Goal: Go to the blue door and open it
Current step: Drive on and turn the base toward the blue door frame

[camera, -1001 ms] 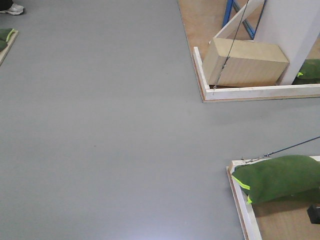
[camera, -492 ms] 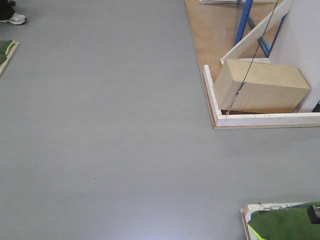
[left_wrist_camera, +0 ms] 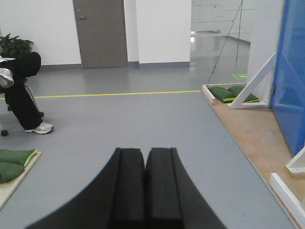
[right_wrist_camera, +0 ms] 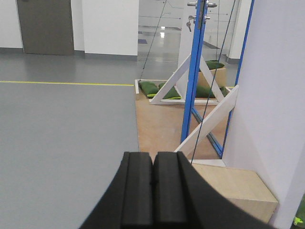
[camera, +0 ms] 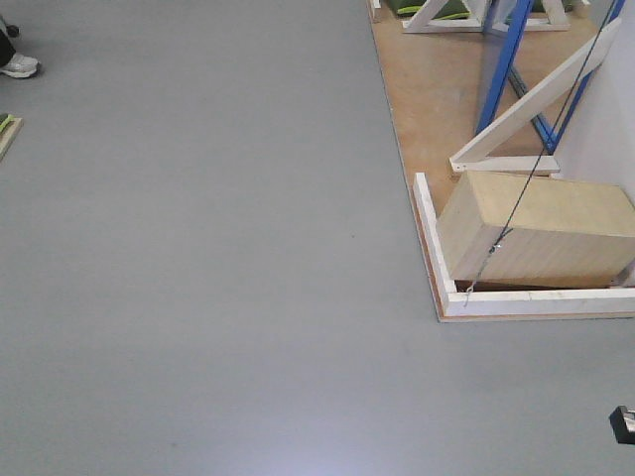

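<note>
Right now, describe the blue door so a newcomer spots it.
On the right of the grey floor lies a plywood platform. Upright on it stands the blue door, flanked by white diagonal braces. It alone is a glossy bright-blue panel with a silver handle.

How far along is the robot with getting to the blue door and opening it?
Done: the blue door is in sight, ahead to the right, edge-on in the right wrist view. In hand: the approach; grey floor lies between, and the left gripper and right gripper are both shut, holding nothing. Left: closing in, reaching the silver lever handle and opening the door.
</note>
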Controlling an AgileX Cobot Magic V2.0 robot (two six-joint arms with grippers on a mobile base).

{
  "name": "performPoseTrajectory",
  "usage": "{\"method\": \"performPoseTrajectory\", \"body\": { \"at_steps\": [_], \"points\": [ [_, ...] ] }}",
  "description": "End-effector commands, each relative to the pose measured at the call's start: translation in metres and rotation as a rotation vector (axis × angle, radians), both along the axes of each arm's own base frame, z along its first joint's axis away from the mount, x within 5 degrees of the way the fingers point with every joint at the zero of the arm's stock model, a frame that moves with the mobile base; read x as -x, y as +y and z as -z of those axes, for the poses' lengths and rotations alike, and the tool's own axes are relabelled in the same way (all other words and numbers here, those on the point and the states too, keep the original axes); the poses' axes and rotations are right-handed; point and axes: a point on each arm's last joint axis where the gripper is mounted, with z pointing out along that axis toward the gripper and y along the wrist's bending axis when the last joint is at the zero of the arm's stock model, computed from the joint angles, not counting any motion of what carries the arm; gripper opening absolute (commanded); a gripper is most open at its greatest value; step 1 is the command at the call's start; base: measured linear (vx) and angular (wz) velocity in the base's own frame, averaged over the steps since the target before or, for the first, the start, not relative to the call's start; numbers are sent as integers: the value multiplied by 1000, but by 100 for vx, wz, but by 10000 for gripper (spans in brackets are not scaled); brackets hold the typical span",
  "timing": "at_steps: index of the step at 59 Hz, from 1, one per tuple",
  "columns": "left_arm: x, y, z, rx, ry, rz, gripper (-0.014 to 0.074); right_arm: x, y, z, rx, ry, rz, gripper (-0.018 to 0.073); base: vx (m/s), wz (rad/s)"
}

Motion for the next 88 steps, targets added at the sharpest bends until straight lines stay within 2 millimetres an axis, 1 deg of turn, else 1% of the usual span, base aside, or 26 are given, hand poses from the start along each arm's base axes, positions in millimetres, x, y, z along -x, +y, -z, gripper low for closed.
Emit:
{"method": "performPoseTrajectory", "body": {
  "at_steps": [1, 35, 88],
  "points": [
    [3, -1, -18, 2, -125, 6, 73, 1, 0, -8, 21, -92, -2, -1, 49, -4],
    [3, -1, -18, 2, -125, 6, 73, 1, 0, -8, 21, -92, -2, -1, 49, -2],
    [3, -1, -18, 2, -125, 6, 73, 1, 0, -8, 21, -92, -2, -1, 49, 6]
  ]
}}
